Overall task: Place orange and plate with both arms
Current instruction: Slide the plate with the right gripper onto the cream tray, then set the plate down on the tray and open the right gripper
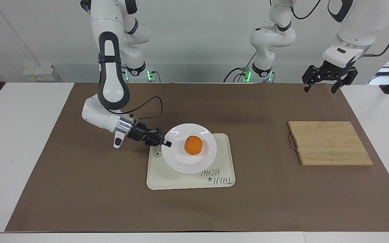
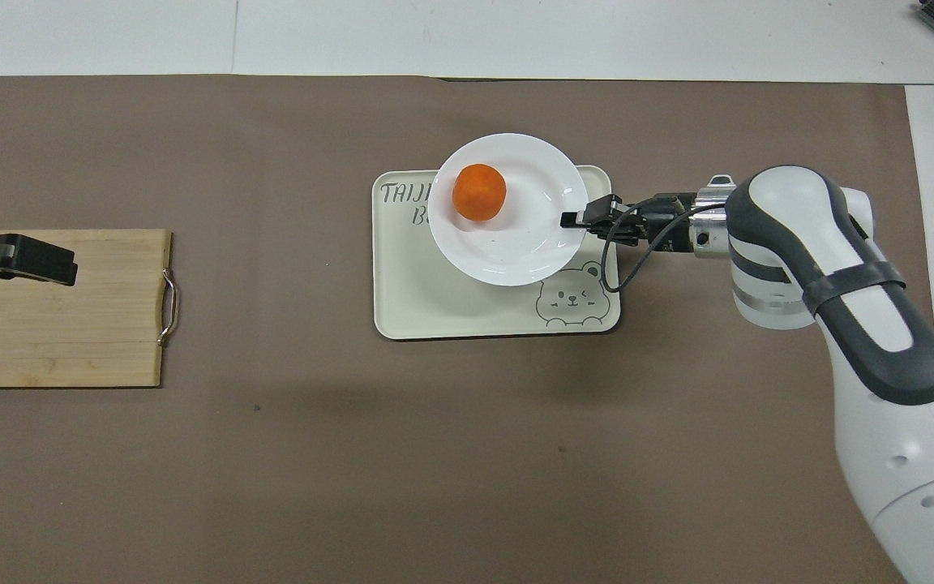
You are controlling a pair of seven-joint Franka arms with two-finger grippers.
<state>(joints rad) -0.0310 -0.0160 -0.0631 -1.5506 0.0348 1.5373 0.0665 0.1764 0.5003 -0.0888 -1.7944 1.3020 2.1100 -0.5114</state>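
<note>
Orange (image 1: 193, 145) on plate (image 1: 181, 162), rim pinched by right hand (image 1: 167, 143)

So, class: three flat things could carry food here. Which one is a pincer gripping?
The white plate, carrying the orange. The right pincer clamps its rim over the bear tray. The tray and the wooden board lie ungripped.

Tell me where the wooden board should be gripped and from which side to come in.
Take the wooden board at its wire handle, on the edge facing the tray. The board lies flat on the mat, so its other edges offer little to pinch; the loop stands proud. Likely best from above with the left tool, which waits, open, high above the board.
</note>
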